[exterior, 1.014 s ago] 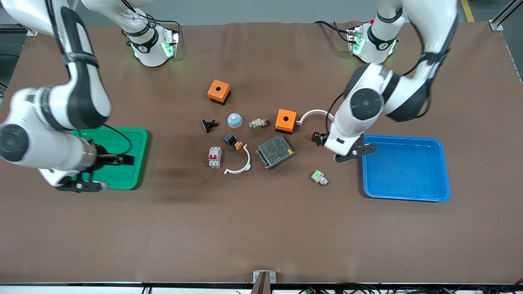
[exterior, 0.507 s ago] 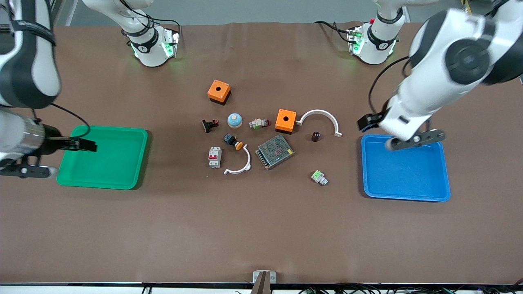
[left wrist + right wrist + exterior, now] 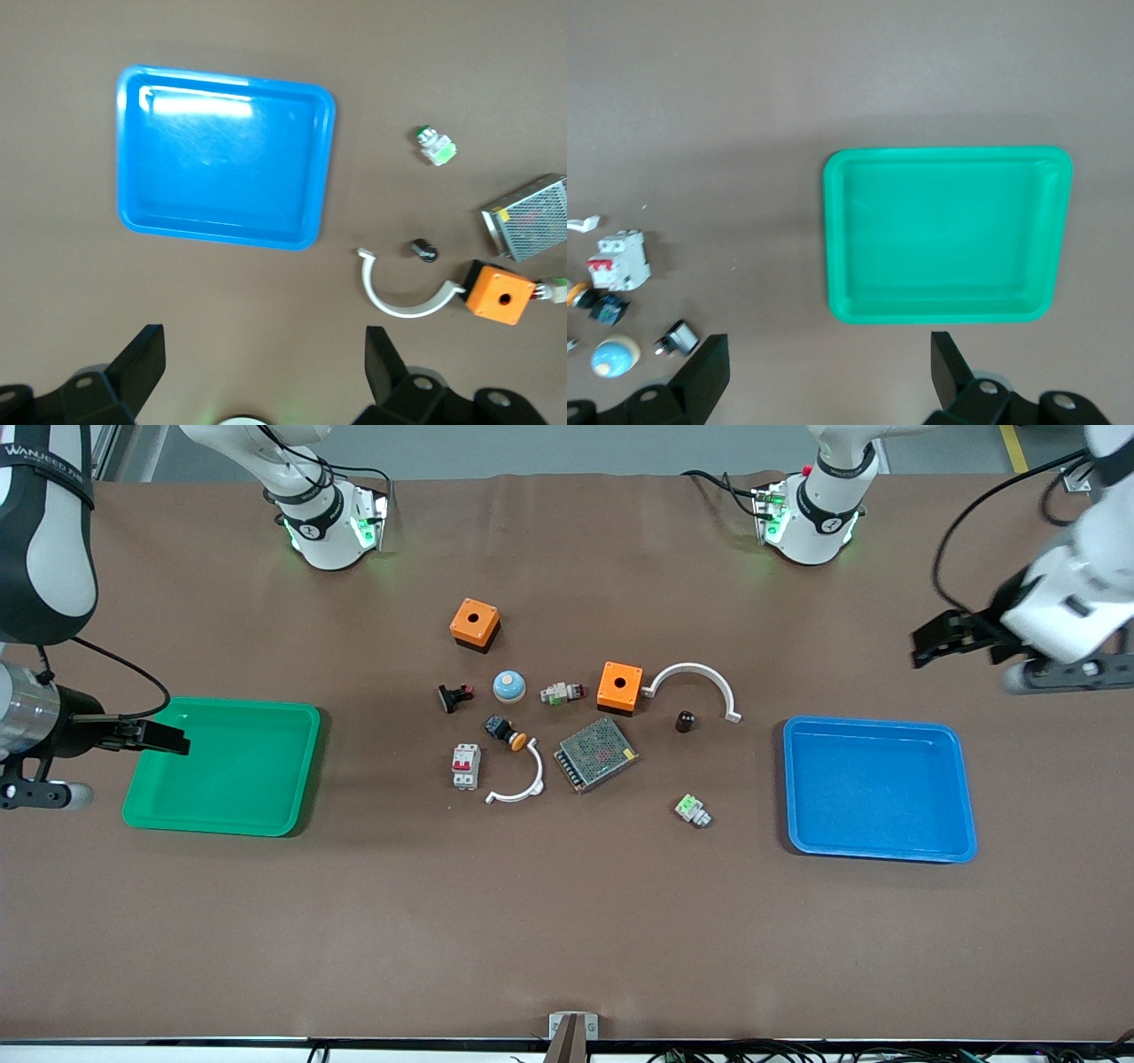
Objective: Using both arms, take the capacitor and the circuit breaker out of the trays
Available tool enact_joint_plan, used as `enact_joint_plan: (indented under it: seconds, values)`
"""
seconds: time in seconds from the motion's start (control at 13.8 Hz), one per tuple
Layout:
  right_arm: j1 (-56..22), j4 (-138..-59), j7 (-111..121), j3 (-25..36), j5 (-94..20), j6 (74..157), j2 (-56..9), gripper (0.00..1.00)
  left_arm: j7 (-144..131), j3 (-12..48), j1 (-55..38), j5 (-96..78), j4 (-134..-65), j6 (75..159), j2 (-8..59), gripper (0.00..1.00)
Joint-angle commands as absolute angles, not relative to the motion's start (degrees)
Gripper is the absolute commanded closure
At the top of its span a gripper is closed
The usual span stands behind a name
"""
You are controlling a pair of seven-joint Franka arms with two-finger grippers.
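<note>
Left gripper (image 3: 961, 640): up in the air over bare table, at the left arm's end, above the table strip just past the blue tray's (image 3: 961, 841) edge toward the bases. Jaws spread wide, nothing between them; the left wrist view shows both black fingers (image 3: 142, 363) parted with bare brown table in the gap.

Right gripper (image 3: 146, 735): hangs over the outer rim of the green tray (image 3: 292, 815), at the right arm's end. Jaws released and apart, holding nothing; the right wrist view shows the same, fingers (image 3: 709, 367) spread.

Capacitor (image 3: 685, 721): stands on the table, untouched, under the curve of a white arc piece (image 3: 700, 670), close to it but apart. It sits between an orange box (image 3: 619, 686) and the blue tray, well clear of the tray. In the left wrist view it shows as a small dark stub (image 3: 424, 250) just inside the arc.

Breaker (image 3: 466, 765): lies on the table in the middle cluster, toward the right arm's end of it, red levers across its face. A second white arc (image 3: 524, 781) lies just beside it; a black push-button with orange cap (image 3: 506, 732) sits a little farther from the front camera. Well apart from the green tray.

Both trays hold nothing.

Other items: metal mesh power supply (image 3: 596, 754), second orange box (image 3: 474, 623), blue-topped dome (image 3: 509, 685), small green-faced part (image 3: 692, 810).
</note>
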State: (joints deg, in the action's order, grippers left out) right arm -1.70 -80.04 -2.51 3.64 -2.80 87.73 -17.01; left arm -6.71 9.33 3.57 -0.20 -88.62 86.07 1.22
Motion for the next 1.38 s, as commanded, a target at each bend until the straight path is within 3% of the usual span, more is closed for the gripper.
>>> enact_joint_plan:
  seconds: [0.0, 0.8, 1.3]
  values:
    - [-1.06, -79.37, -3.25, 3.16, -4.13, 84.64, -16.17, 0.00, -2.12, 2.22, -0.86, -1.06, -89.30, 85.52, -1.05, 0.01]
    - [0.52, -83.23, 2.28, 3.43, -2.64, 85.87, -10.55, 0.00, -0.53, -0.53, -1.49, -0.27, -86.49, 85.69, -0.71, 0.01]
    - [0.88, -92.46, 2.55, 3.08, -2.64, 90.70, -3.17, 0.00, -0.53, -0.44, -1.49, 0.00, -86.48, 86.22, -0.53, 0.00]
